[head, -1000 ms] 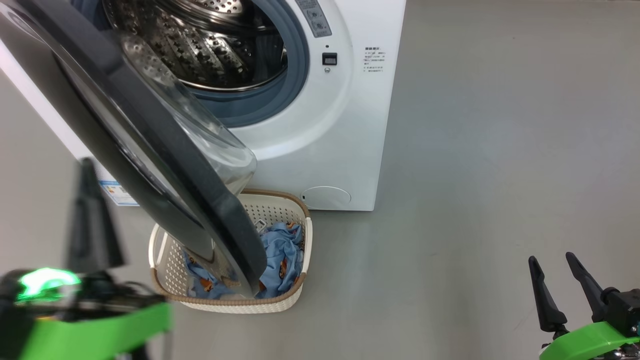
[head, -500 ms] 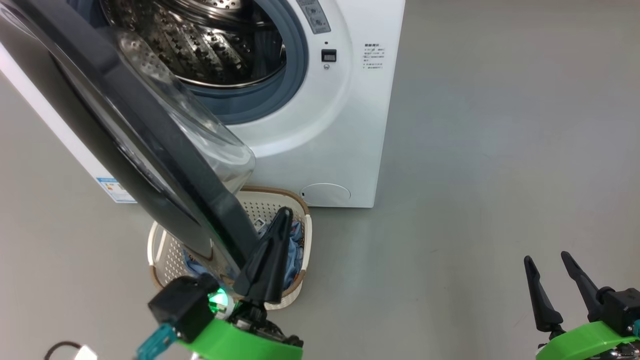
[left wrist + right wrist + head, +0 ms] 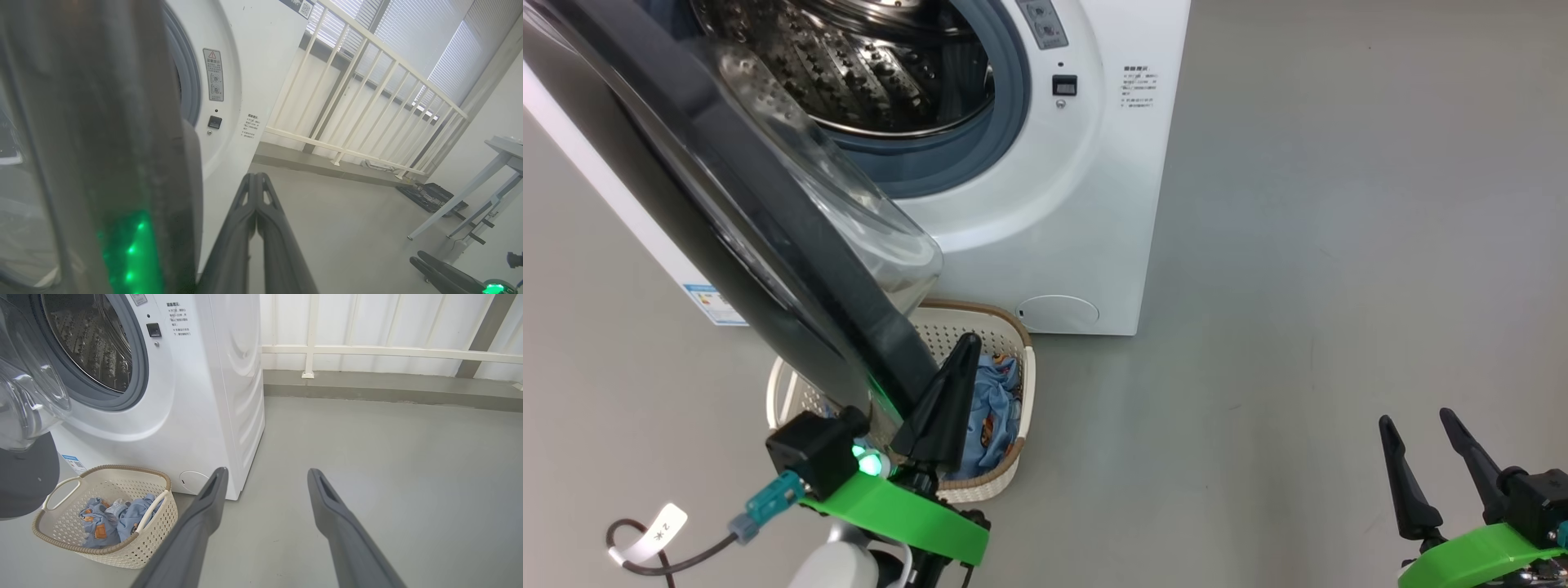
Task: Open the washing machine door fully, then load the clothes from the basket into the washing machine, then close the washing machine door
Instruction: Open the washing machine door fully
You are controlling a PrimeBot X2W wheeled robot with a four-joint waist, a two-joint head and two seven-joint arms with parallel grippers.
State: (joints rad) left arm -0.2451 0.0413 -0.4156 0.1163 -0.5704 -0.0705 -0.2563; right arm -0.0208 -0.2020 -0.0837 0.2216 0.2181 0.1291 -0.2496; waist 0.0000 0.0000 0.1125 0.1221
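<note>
The first step is in hand: the washing machine door stands only part-way open, swung out toward the near left, and its low edge hangs over the basket. The basket sits on the floor just in front of the washing machine with the blue clothes in it. The left gripper has its fingers pressed together, holding nothing, and points up just right of the door's black rim, on its inner side. Whether it touches the rim I cannot tell. The right gripper waits at the near right with jaws spread and empty, well apart from everything. By my judgement the next move calls for the closed left fingers to bear leftward on the rim and swing the door wide, clearing the basket and the steel drum for loading
</note>
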